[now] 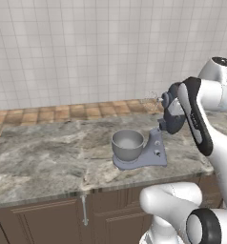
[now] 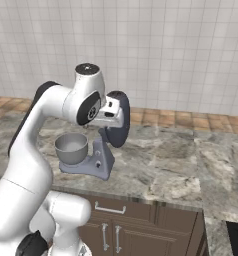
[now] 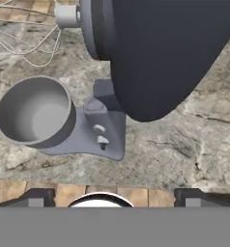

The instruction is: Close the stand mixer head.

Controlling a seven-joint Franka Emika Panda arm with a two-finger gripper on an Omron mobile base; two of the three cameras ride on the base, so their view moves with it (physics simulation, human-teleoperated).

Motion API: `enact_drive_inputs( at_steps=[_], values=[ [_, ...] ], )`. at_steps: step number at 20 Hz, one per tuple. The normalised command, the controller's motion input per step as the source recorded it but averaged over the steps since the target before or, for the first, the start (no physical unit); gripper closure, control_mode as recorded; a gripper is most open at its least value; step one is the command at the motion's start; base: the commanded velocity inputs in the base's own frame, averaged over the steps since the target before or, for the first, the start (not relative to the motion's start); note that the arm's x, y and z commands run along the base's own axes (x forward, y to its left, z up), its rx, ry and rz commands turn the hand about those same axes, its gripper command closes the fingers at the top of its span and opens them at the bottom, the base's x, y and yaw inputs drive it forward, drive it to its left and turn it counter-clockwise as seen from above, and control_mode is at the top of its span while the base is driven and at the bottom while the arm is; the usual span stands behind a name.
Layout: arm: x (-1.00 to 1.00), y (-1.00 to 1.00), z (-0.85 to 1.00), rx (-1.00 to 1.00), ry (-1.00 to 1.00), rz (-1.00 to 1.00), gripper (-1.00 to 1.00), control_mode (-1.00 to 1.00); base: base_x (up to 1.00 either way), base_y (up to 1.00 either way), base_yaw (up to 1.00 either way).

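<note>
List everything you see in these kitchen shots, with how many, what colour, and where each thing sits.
stand mixer head: one, dark slate-grey, tilted up on its hinge above the stand
wire whisk: one, thin pale wire, at the head's front end, raised above the bowl
mixer stand: one, blue-grey, on the counter
mixing bowl: one, silver-grey, seated on the stand's base
counter: one, grey marble, over brown cabinets
wall tiles: white, behind the counter
gripper: one, dark fingertips apart, holding nothing, close by the head
</note>
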Motion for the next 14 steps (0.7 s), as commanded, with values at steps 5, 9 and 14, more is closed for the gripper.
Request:
enact_drive_inputs(
  at_steps=[5,9,14],
  values=[
    [-0.02,-0.8,-0.14,0.0,-0.19,0.0,-1.0,-1.0,0.0,0.0,0.0],
    [0.08,-0.79,0.0,-0.01,-0.22,0.0,-1.0,-1.0,0.0,0.0,0.0],
    [0.68,-0.42,0.0,-0.15,-0.19,0.13,-1.0,-1.0,0.0,0.0,0.0]
  ],
)
